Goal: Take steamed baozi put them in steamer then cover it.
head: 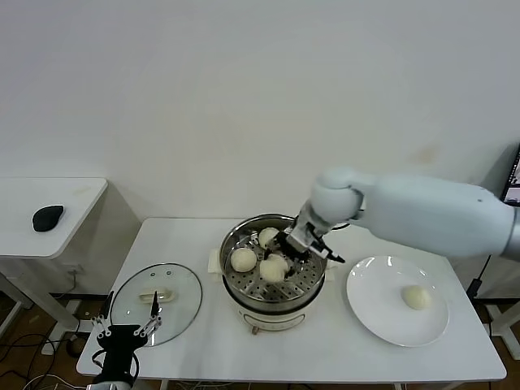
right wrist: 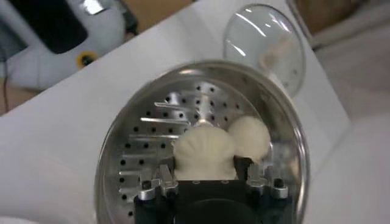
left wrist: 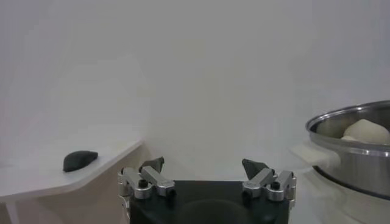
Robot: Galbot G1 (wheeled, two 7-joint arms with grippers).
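soft dough is what i'm handling: the bun [right wrist: 204, 152] sits between the right gripper [right wrist: 208, 171] jaws, which are narrowed around its sides, low inside the steamer [head: 272, 286] over the perforated tray. i judge it light, squashy and easily dented, so take it by the flanks with a light squeeze. two more buns [head: 244, 259] rest just beside those jaws; the last baozi [head: 417, 297] lies on the white plate [head: 382, 318], well away from them. the cover [head: 180, 292] lies flat on the counter [head: 325, 357], near the left gripper [left wrist: 204, 173], whose jaws are spread wide and empty. glass, heavy, slippery: i'd grip its handle [head: 158, 296].
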